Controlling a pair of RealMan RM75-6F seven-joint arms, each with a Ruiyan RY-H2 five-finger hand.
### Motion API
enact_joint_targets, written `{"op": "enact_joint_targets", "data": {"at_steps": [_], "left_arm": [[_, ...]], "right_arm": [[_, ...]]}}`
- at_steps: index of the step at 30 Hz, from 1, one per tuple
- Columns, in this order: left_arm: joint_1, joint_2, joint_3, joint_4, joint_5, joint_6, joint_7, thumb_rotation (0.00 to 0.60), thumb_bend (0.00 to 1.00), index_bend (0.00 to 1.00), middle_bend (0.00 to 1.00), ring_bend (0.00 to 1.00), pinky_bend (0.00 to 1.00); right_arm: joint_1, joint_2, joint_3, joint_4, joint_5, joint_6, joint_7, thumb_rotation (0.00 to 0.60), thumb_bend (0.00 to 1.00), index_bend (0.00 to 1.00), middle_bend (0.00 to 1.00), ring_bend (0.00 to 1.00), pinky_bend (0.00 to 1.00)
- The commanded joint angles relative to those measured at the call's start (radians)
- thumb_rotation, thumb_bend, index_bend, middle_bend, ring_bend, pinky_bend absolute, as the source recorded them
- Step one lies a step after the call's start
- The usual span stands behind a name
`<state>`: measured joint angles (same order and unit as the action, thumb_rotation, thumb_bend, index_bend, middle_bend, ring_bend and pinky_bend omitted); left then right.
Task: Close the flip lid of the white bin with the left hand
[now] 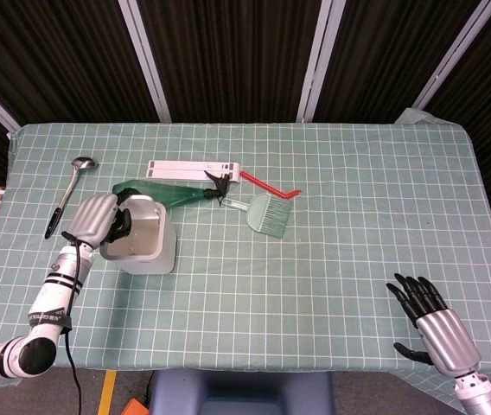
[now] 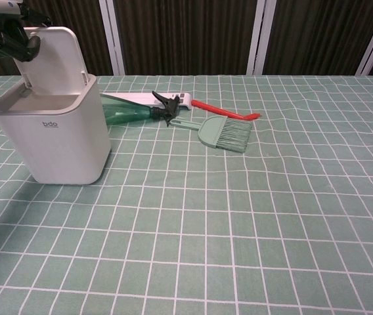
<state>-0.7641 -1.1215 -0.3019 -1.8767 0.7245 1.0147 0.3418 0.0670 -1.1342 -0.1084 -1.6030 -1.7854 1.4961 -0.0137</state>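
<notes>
The white bin (image 2: pixel 55 138) stands at the table's left, and its flip lid (image 2: pixel 54 56) is raised and about upright. From above, the bin (image 1: pixel 142 246) shows its lid (image 1: pixel 144 226) as a pale panel. My left hand (image 1: pixel 98 219) sits at the lid's left side with dark fingers (image 2: pixel 12 41) hooked on the lid's upper left corner. My right hand (image 1: pixel 427 316) hovers by the front right table edge, fingers spread, holding nothing.
Behind the bin lie a green spray bottle (image 1: pixel 176 195), a white flat bar (image 1: pixel 194 169), a green brush (image 1: pixel 268 213) and a red-handled tool (image 1: pixel 270 186). A ladle (image 1: pixel 66 195) lies at the far left.
</notes>
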Motion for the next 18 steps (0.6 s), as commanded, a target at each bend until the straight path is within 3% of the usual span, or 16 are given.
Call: {"op": "enact_joint_targets", "data": {"at_steps": [1, 18], "left_arm": [[0.004, 0.012, 0.013, -0.015, 0.01, 0.003, 0.004, 0.6, 0.82, 0.31, 1.0, 1.0, 1.0], [0.035, 0.086, 0.113, -0.098, 0.065, -0.005, 0.025, 0.6, 0.85, 0.29, 1.0, 1.0, 1.0]], "right_arm": [[0.0, 0.0, 0.001, -0.001, 0.002, 0.001, 0.0, 0.6, 0.18, 0.0, 0.0, 0.0, 0.0], [-0.008, 0.003, -0.002, -0.005, -0.011, 0.021, -0.003, 0.6, 0.18, 0.0, 0.0, 0.0, 0.0]]}}
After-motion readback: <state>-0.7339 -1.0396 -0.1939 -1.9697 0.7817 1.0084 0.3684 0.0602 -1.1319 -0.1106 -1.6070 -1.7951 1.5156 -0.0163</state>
